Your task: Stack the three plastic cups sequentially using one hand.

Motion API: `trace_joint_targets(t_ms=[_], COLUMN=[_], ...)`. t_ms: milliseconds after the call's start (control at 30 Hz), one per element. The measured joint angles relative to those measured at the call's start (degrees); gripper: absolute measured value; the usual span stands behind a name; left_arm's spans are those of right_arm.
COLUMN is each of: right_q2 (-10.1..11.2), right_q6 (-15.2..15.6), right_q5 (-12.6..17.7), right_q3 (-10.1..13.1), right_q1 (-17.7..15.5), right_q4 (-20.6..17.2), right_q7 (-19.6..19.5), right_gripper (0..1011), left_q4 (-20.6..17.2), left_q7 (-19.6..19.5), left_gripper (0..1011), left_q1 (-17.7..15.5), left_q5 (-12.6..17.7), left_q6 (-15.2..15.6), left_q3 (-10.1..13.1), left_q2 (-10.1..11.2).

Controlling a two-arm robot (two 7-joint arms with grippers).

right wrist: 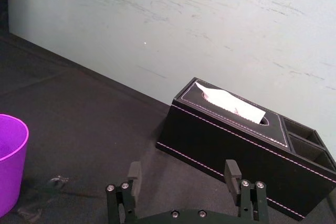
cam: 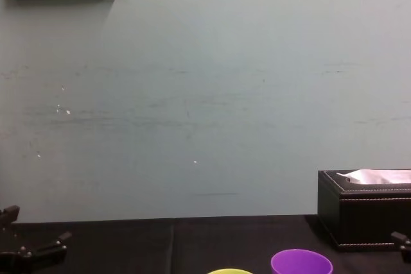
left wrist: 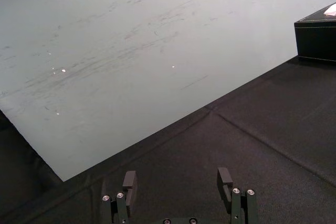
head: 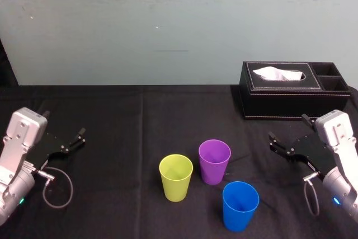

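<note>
Three plastic cups stand upright and apart on the black tablecloth. The yellow-green cup (head: 175,177) is at centre left, the purple cup (head: 214,162) just right of it and a bit farther back, and the blue cup (head: 240,205) nearest the front. My right gripper (head: 289,128) hovers open to the right of the cups with nothing between its fingers (right wrist: 232,170). The purple cup (right wrist: 10,161) shows at the edge of the right wrist view. My left gripper (head: 66,126) rests open at the far left, well away from the cups, its jaws spread in the left wrist view (left wrist: 177,179).
A black tissue box (head: 293,89) with a white tissue stands at the back right, behind the right gripper. A pale wall closes off the table's far edge. Bare cloth (head: 123,138) lies between the left gripper and the cups.
</note>
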Motion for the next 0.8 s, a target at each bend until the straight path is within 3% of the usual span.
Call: trace_joint_targets(t_ms=[400,567,800], right_q2=[-0.01,0.00,1.31], right_q6=[-0.01,-0.97,0.56], right_q5=[-0.06,-0.54,4.01], right_q3=[0.01,1.16,4.67], right_q1=[0.03,-0.17,-3.78], right_q4=[0.00,-1.97,-6.92], right_q7=[0.04,0.76,3.57], right_gripper=[1003,1003,1003], left_q4=[0.00,0.00,0.00], left_q7=[0.00,0.00,0.00], left_gripper=[1000,1000,1000], left_q1=[0.00,0.00,0.00], left_q5=[0.00,0.00,0.00], left_q6=[0.00,0.00,0.00], left_q3=[0.00,0.00,0.00], left_q2=[0.00,0.00,0.00])
